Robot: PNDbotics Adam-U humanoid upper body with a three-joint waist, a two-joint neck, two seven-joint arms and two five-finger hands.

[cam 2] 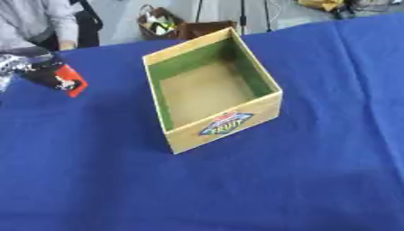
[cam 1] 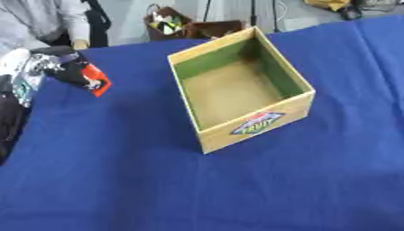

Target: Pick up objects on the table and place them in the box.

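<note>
left robot hand (cam 1: 59, 63) is up off the counter (cam 1: 197, 189), well left of the box (cam 1: 256, 122), fingers curled round a small red-orange packet (cam 1: 96, 81). packet hangs from the lower right of the hand, on the box side, likely lifted for the carry over. box is open-topped with nothing in it, label facing the robot, so a drop from above should work. right robot hand not visible in either view.
</note>
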